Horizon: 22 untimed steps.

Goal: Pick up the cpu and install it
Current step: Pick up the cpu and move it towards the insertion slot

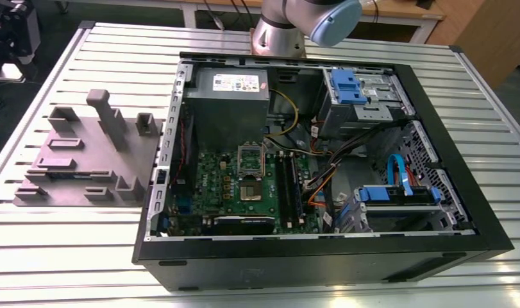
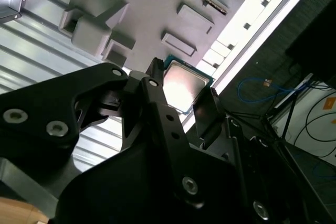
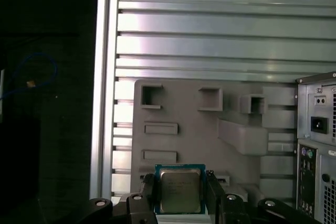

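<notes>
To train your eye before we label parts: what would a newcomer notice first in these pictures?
The open computer case dominates the exterior view, its green motherboard exposed, with a grey moulded fixture on the exterior view's left. In both wrist views, the pincer grips the cpu by its edges above that fixture.

Shiny square cpu (image 3: 179,191) in claw (image 3: 179,183)

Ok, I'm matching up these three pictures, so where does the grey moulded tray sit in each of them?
Exterior view: grey tray on the slatted table, on the exterior view's left of the computer case.
First wrist view: tray behind the cpu held in the hand, beside the case.
Second wrist view: tray beyond the same cpu.
Shared landmark: the slatted table.
</notes>
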Motion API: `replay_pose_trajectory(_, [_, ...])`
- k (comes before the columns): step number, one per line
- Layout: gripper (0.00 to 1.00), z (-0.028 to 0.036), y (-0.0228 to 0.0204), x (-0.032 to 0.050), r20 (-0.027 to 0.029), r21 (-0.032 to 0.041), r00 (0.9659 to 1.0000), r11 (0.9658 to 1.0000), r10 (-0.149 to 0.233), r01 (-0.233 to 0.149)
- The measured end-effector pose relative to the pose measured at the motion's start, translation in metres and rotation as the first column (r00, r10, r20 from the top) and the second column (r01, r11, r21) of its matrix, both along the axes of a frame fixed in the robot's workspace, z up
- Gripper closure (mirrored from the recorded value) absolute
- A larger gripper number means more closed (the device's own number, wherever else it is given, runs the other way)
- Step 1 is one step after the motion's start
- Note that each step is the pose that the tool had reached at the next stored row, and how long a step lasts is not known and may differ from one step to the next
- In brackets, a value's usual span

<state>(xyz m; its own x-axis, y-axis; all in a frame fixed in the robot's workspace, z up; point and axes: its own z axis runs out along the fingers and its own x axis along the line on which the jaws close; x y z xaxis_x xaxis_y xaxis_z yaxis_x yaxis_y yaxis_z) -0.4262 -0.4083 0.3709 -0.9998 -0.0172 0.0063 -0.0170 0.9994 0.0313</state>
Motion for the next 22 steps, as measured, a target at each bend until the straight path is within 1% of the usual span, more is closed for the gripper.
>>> replay_pose_trajectory(6, [0.53, 0.0086, 0.0000, 0.0000, 0.0000, 0.0000, 1.0000, 1.0000, 0.000, 0.000])
replay_pose_trajectory(13, [0.53, 0.0091, 0.0000, 0.0004, 0.0000, 0.0000, 1.0000, 1.0000, 0.000, 0.000])
replay_pose_trajectory(19, [0.53, 0.0091, 0.0000, 0.0035, 0.0000, 0.0000, 1.0000, 1.0000, 0.000, 0.000])
replay_pose_trajectory(22, [0.53, 0.0091, 0.0000, 0.0037, 0.0001, 0.0001, 1.0000, 1.0000, 0.000, 0.000])
